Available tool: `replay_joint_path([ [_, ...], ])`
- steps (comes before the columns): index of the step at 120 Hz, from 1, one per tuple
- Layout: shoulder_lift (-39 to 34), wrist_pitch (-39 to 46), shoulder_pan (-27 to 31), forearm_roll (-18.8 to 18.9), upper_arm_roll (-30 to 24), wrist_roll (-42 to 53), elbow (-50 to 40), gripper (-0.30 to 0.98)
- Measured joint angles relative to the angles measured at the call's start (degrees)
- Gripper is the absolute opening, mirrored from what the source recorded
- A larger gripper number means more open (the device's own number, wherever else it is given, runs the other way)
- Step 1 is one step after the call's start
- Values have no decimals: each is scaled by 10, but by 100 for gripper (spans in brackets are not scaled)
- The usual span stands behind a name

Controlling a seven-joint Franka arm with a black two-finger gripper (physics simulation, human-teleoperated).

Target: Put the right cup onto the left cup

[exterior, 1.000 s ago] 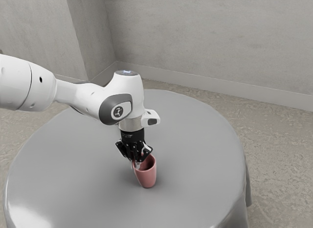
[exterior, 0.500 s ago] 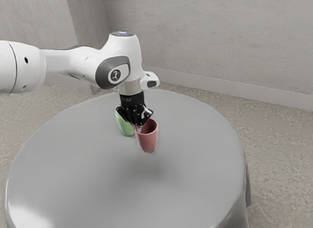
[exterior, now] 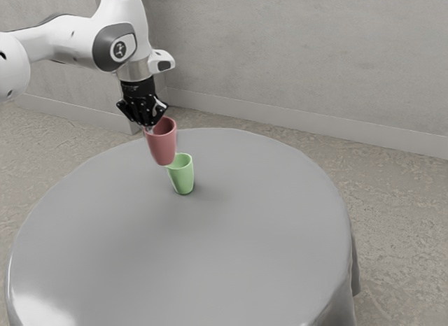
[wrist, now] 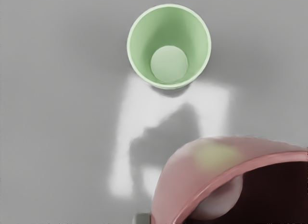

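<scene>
From ten o'clock in the exterior view, the white arm (exterior: 77, 39) reaches in, the black gripper (exterior: 149, 126) pointing down at its end. The claw is clamped on the wall of the pink cup (exterior: 163, 145), one finger (wrist: 220, 201) inside the cup. Just right of the claw, at about five o'clock from it, this cup is held mouth up, clear of the gray table (exterior: 245, 256). At five o'clock from the pink cup, the green cup (exterior: 183, 178) stands upright on the table, mouth open
</scene>
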Motion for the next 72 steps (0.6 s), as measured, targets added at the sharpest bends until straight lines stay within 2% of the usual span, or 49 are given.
replay_joint_path([
  [53,169,-33,24,7,-6,56,205,-10],
  [72,217,-50,44,27,-42,74,272,-10],
])
